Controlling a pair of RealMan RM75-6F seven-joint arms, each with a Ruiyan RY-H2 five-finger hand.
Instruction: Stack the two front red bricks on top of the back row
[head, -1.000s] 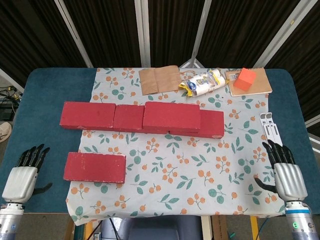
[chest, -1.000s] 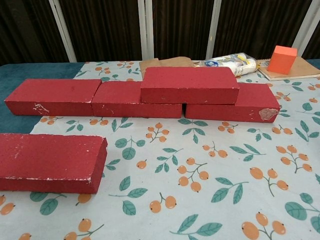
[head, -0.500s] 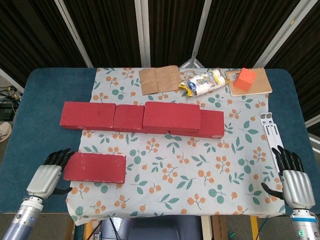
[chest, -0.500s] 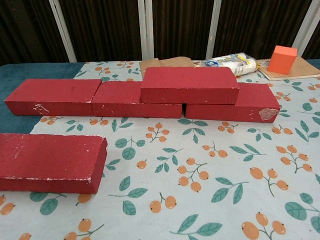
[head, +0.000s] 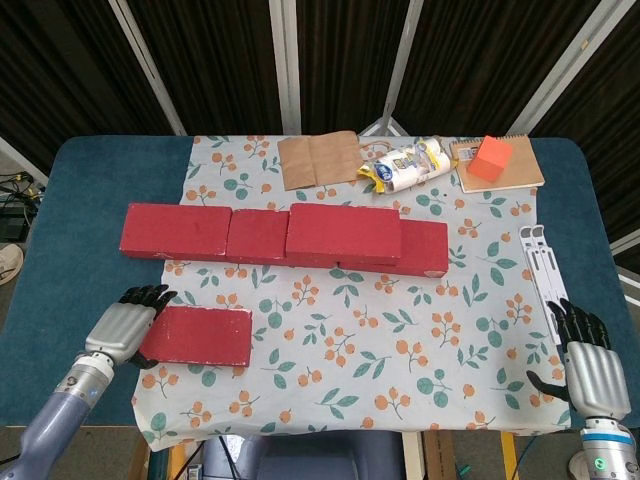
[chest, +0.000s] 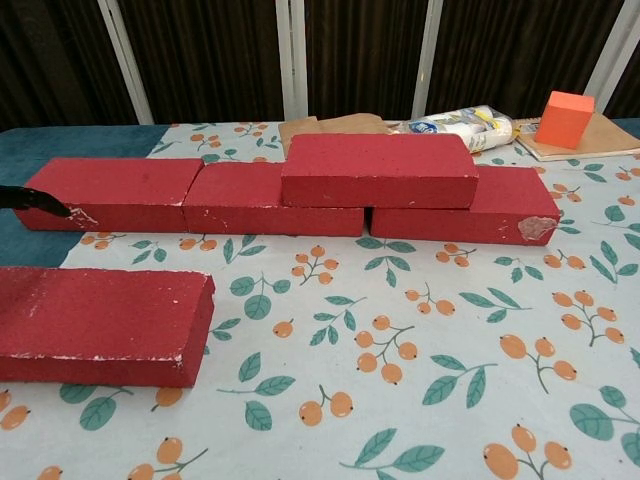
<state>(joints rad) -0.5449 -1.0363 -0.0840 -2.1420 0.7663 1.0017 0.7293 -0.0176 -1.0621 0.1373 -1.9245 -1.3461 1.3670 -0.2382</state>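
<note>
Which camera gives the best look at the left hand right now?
The head view: the left hand shows whole at the front brick's left end. The chest view catches only a dark fingertip at its left edge.

1. The red bricks, such as the near brick (head: 195, 336) and the stacked brick (head: 343, 233), are seen as matt and rough, with pale chipped edges.
2. The tablecloth (head: 400, 330) is shown as smooth printed cloth over a matt blue table (head: 70, 230).
3. The brown paper bag (head: 317, 159) appears creased and dull.
4. The plastic packet (head: 405, 165) is glossy.
5. The left hand (head: 125, 327) is finished in silver-grey casing with black fingers.
</note>
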